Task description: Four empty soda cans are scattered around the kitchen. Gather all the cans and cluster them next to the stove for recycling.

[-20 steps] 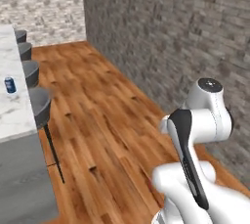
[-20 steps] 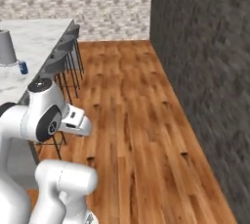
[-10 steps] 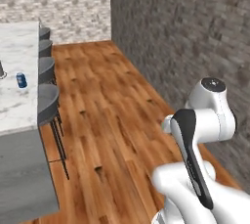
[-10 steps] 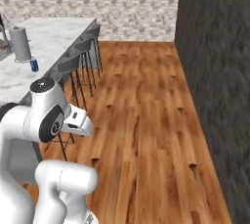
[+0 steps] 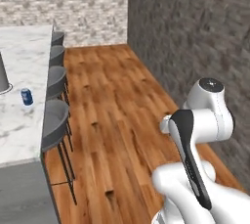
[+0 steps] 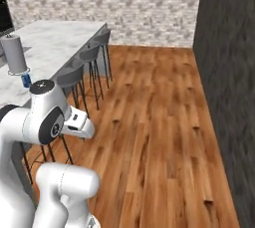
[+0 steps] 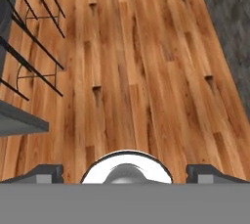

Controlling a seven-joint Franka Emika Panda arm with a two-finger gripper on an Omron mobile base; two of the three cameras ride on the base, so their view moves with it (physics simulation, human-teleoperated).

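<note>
One blue soda can (image 5: pixel 27 97) stands on the white marble island counter (image 5: pixel 24 52) near its stool-side edge, just right of a tall grey paper towel roll (image 5: pixel 2 74). The right base view has the same can (image 6: pixel 26 79) at the foot of the roll (image 6: pixel 15 55). My gripper (image 7: pixel 126 173) points down at bare wood floor, far from the can. Its fingertips (image 7: pixel 47 171) stand wide apart and open, with nothing between them. My arm is folded close above the base. The stove is out of view.
A row of grey bar stools (image 5: pixel 55 120) (image 6: pixel 91 56) lines the island's edge. A dark stone wall (image 5: pixel 195 32) (image 6: pixel 229 72) runs along the right. A broad strip of wood floor (image 6: pixel 149 112) lies between the stools and the wall.
The whole picture has shifted, so the base has moved: the island, stools and can have slid further into both base views. The gripper stays open and the arm keeps its folded pose.
</note>
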